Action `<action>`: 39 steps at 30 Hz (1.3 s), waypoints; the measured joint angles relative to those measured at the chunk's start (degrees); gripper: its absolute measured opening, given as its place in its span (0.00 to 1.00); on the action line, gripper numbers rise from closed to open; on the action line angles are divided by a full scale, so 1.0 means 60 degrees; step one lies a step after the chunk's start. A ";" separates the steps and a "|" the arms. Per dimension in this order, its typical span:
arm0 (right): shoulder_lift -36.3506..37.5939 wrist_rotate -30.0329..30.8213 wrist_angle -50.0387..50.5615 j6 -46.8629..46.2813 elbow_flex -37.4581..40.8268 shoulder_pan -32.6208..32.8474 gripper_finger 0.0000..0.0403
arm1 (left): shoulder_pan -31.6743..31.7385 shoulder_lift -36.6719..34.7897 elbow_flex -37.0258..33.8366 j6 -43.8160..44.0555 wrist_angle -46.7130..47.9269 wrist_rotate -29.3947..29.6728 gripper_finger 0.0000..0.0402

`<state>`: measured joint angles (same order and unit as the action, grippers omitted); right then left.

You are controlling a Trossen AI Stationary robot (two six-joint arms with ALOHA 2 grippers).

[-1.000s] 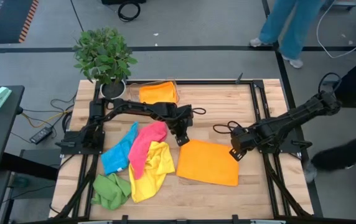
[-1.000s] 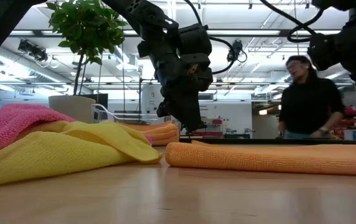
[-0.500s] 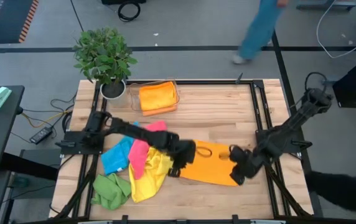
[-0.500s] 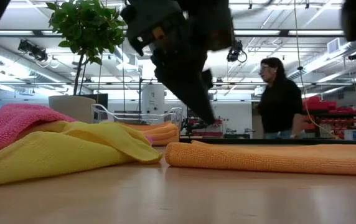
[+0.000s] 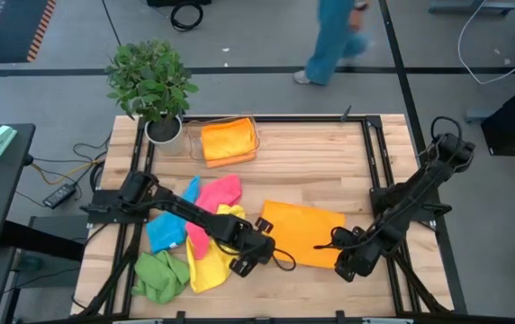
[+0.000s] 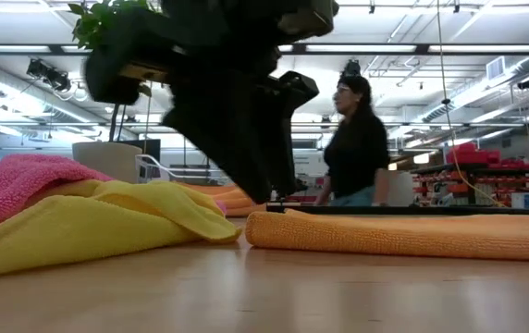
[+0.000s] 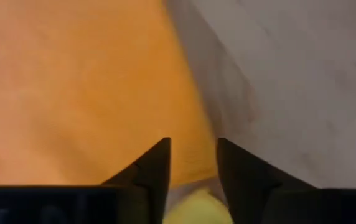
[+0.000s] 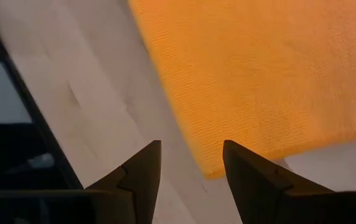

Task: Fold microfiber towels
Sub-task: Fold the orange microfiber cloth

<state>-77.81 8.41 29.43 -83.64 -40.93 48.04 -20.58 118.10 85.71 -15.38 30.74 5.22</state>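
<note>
Wooden table (image 5: 311, 153) carries your work: the folded orange towel (image 5: 302, 232) lies flat at centre-right; your left gripper (image 5: 242, 265) hangs at its near-left corner, fingers parted, gripping nothing; your right gripper (image 5: 347, 267) sits at the near-right corner, likewise released; yellow towel (image 5: 217, 243), pink towel (image 5: 205, 209) lie crumpled left.

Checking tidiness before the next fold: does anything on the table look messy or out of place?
Yes: the pink towel, yellow towel, blue towel and green towel lie crumpled and overlapping in a heap on the table's left. The orange towel lies flat, slightly askew to the table edge. Nothing looks spilled or damaged.
</note>
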 joint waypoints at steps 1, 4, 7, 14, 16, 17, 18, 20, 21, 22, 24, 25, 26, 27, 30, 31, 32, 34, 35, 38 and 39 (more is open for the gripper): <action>0.0002 0.0033 -0.0074 0.0231 0.0000 0.0048 0.45 | -0.0038 0.0000 0.0000 -0.0003 0.0029 -0.0016 0.41; -0.0040 0.0426 -0.0257 0.1170 0.0000 0.0274 0.45 | -0.0056 0.0000 0.0000 -0.0042 -0.0019 0.0001 0.51; -0.0248 0.1306 -0.0648 0.2201 0.0000 0.0588 0.45 | -0.0022 0.0110 0.0018 0.0004 -0.0032 0.0020 0.57; -0.0809 0.1743 -0.0972 0.2677 0.0004 0.1090 0.45 | -0.0085 0.0560 0.0007 0.0208 0.0208 -0.0016 0.57; -0.0891 0.1747 -0.0960 0.2617 0.0004 0.1164 0.45 | -0.0097 0.0568 0.0007 0.0210 0.0193 -0.0008 0.54; -0.0912 0.1744 -0.0980 0.2617 0.0004 0.1185 0.45 | -0.0096 0.0570 0.0007 0.0214 0.0160 -0.0023 0.52; -0.0943 0.1780 -0.0977 0.2630 0.0004 0.1226 0.45 | -0.0099 0.0570 0.0007 0.0239 0.0115 -0.0024 0.51; -0.0998 0.1957 -0.0973 0.2874 0.0004 0.1333 0.45 | -0.0089 0.0572 0.0007 0.0428 0.0091 -0.0023 0.48; -0.1030 0.2039 -0.0975 0.3073 0.0004 0.1402 0.45 | -0.0069 0.0572 0.0007 0.0505 0.0072 -0.0027 0.46; -0.1074 0.2092 -0.0977 0.3361 0.0004 0.1470 0.45 | -0.0059 0.0572 0.0007 0.0598 0.0079 -0.0024 0.45; -0.1180 0.2121 -0.0974 0.3965 0.0004 0.1584 0.45 | -0.0055 0.0572 0.0007 0.0722 0.0080 -0.0024 0.42; -0.1229 0.2130 -0.0978 0.4218 0.0004 0.1615 0.45 | -0.0054 0.0572 0.0007 0.0720 0.0074 -0.0023 0.40; -0.1297 0.2130 -0.0987 0.4393 0.0004 0.1638 0.45 | -0.0051 0.0572 0.0007 0.0718 0.0069 -0.0024 0.39; -0.1374 0.2130 -0.0984 0.4460 0.0004 0.1652 0.45 | -0.0044 0.0572 0.0007 0.0718 0.0069 -0.0024 0.37; -0.1675 0.2132 -0.0984 0.4482 0.0004 0.1648 0.45 | -0.0019 0.0572 0.0007 0.0800 0.0066 -0.0024 0.32; -0.1788 0.2130 -0.0984 0.4480 0.0004 0.1648 0.45 | -0.0002 0.0572 0.0007 0.0887 0.0061 -0.0027 0.30; -0.1888 0.2130 -0.0987 0.4466 0.0004 0.1645 0.45 | 0.0015 0.0572 0.0007 0.0958 0.0060 -0.0027 0.28; -0.2068 0.2125 -0.1005 0.4246 0.0004 0.1643 0.45 | 0.0046 0.0572 0.0007 0.1026 0.0061 -0.0024 0.25; -0.2158 0.2118 -0.1009 0.4121 0.0004 0.1641 0.45 | 0.0056 0.0572 0.0007 0.1029 0.0059 -0.0026 0.23; -0.2402 0.2087 -0.1101 0.3896 0.0004 0.1670 0.45 | 0.0091 0.0572 0.0007 0.1035 0.0059 -0.0024 0.18; -0.2464 0.2087 -0.1165 0.3896 0.0004 0.1670 0.45 | 0.0091 0.0572 0.0007 0.1035 0.0058 -0.0024 0.16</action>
<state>-92.59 20.93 22.44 -60.27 -40.91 58.06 -20.03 121.54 85.76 -9.17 31.09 5.08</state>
